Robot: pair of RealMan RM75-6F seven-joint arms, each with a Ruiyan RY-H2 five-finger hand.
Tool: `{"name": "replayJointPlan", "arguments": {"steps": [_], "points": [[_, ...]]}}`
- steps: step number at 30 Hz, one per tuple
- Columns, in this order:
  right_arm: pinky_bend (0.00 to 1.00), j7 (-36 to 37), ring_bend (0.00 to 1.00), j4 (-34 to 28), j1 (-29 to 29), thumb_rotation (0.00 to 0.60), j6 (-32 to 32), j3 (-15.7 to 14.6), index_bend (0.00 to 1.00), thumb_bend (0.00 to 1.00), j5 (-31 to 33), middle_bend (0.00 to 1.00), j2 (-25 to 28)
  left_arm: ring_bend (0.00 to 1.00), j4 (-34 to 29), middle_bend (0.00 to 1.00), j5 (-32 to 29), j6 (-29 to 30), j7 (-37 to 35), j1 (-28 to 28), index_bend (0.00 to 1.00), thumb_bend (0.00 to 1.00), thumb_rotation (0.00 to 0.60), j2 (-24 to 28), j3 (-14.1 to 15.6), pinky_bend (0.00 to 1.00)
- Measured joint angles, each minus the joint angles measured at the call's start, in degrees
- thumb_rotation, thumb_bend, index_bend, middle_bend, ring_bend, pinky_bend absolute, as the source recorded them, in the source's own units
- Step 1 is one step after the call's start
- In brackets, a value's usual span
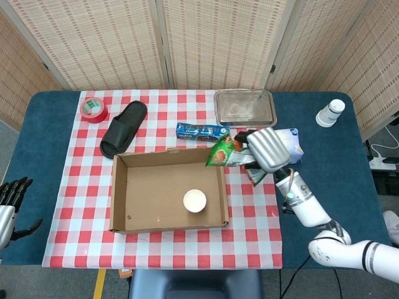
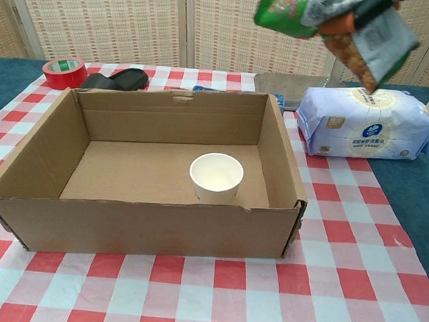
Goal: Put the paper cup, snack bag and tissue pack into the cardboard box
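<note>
Snack bag is up in the air, gripped by the right hand, hanging over the far right corner of the cardboard box; in chest view the bag sits high above the box's right wall. Paper cup stands upright inside the box, near its front right corner, mouth up. Tissue pack lies flat on the checked cloth just right of the box, not touching it. Left hand is well left of the box, off the cloth over the blue table edge, fingers apart, holding nothing. Behind the box: blue packet just past the far wall, metal tray further back right, black slipper and red tape roll back left. White bottle far right of the box.
</note>
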Motion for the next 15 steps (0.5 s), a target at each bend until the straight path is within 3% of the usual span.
{"name": "replayJointPlan", "arguments": {"steps": [12, 15], "points": [[0.85, 3.48, 0.61, 5.91, 8.63, 0.6, -3.55, 0.39, 0.74, 0.43, -1.55, 0.57, -13.2, 0.0, 0.02, 0.0, -0.22, -0.09, -0.51, 0.01, 0.0, 0.23, 0.6, 0.28, -0.01, 0.0], [0.82, 5.08, 0.55, 7.16, 9.96, 0.6, -5.61, -0.12, 0.63, 0.24, -1.42, 0.56, -14.34, 0.0, 0.16, 0.0, -0.1, 0.02, -0.83, 0.09, 0.0, 0.22, 0.6, 0.28, 0.07, 0.0]]}}
